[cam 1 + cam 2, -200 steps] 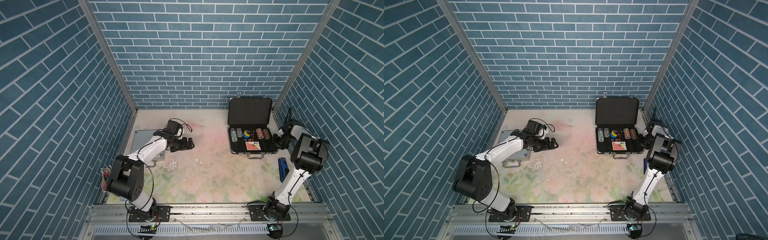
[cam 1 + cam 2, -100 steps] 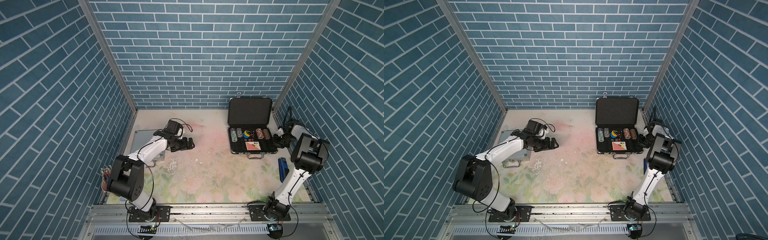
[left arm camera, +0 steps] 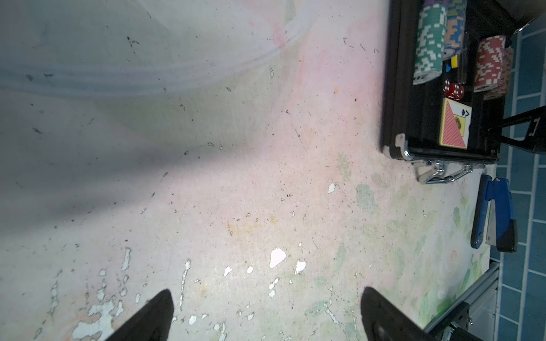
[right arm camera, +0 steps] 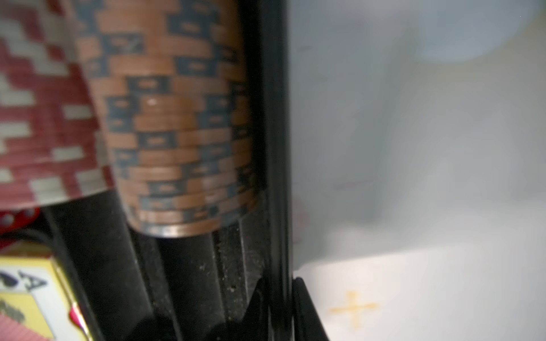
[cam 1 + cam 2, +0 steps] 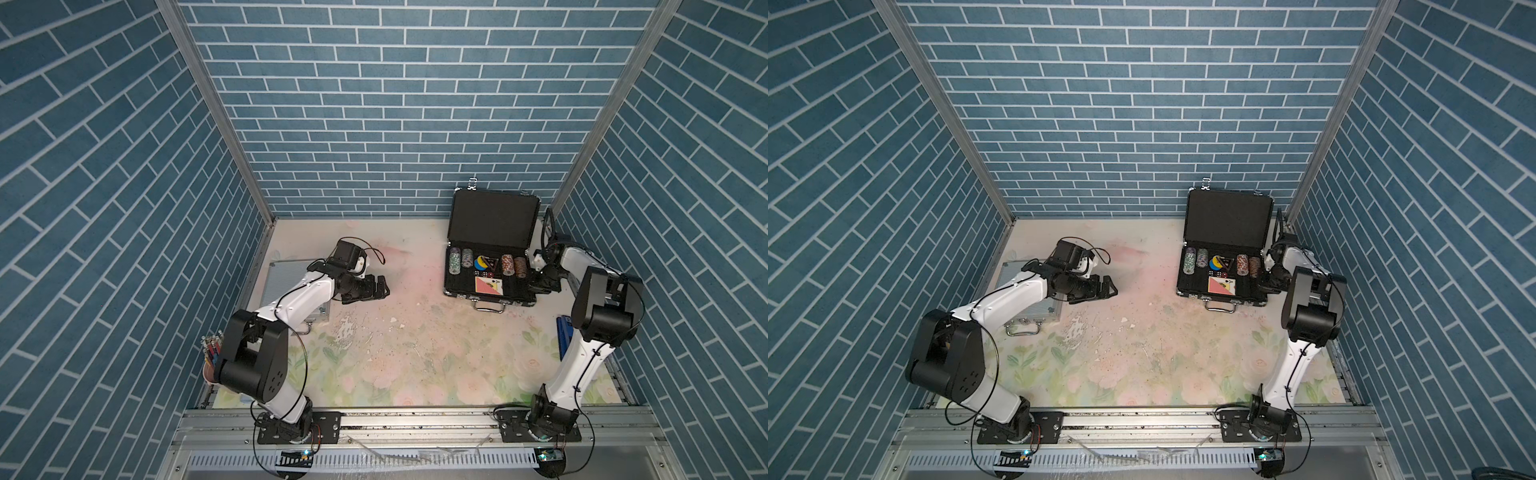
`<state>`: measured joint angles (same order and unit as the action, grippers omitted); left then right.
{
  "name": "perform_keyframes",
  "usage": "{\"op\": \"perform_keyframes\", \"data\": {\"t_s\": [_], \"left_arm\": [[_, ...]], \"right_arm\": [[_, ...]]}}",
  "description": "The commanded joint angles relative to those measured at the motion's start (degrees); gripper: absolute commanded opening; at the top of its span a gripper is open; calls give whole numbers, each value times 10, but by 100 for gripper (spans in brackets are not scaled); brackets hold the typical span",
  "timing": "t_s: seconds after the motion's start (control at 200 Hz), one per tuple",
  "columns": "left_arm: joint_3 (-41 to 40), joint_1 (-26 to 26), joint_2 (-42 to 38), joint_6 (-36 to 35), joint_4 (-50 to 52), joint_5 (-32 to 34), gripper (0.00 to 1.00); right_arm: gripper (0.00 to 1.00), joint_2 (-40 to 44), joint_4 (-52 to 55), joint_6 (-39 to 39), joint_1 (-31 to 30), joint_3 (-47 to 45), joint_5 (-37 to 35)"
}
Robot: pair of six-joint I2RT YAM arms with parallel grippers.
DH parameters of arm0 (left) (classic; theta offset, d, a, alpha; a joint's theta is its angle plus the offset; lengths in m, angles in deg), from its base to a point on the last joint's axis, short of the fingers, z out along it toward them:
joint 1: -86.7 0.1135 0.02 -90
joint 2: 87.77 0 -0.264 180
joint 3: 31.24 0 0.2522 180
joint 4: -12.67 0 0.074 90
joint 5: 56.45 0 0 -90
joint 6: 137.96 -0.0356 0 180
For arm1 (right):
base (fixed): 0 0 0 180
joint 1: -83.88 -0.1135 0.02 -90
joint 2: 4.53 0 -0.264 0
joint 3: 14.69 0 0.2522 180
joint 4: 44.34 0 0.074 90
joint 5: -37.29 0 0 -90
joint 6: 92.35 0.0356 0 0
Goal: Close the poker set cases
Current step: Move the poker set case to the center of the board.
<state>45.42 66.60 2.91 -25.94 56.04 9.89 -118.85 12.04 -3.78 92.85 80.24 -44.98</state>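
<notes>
Over on the left, the silver case point(image 5: 284, 280) lay flat with its top down, so it looked shut. The left arm reached across it. The left gripper point(image 5: 383, 287) hung just past it over the bare table, its two fingers wide apart and holding nothing.

Well off to the right, near the far wall, sat the black case point(image 5: 459, 286). It was open. Its lid point(image 5: 494, 218) stood straight up at the far edge, and chips point(image 5: 508, 266) and a card point(image 5: 488, 284) lay inside. The case's long side ran from left to right, and so did the fold where the lid joins.

The right gripper point(image 5: 535, 286) was at the case's right end. Its fingers looked pinched together on the thin right wall, one inside and one outside. The right arm was much nearer to this case than the left arm. The lid rose on the far side of that gripper, so I think it would need tipping toward the near side to shut.
</notes>
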Motion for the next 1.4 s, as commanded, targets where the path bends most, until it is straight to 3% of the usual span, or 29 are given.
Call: {"op": "perform_keyframes", "data": {"t_s": [0.0,0.765,1.125,1.395], "left_arm": [[-2,-8,-3,-5,4,-2,100],[-41,-26,-30,-2,-4,16,100],[9,-82,48,-3,-46,41,99],[31,-85,108,-6,-81,75,87]], "right_arm": [[0,-17,37,9,-46,-42,70],[0,75,39,56,-207,-179,57],[0,115,42,91,-265,-209,53],[0,133,50,107,-303,-210,45]]}}
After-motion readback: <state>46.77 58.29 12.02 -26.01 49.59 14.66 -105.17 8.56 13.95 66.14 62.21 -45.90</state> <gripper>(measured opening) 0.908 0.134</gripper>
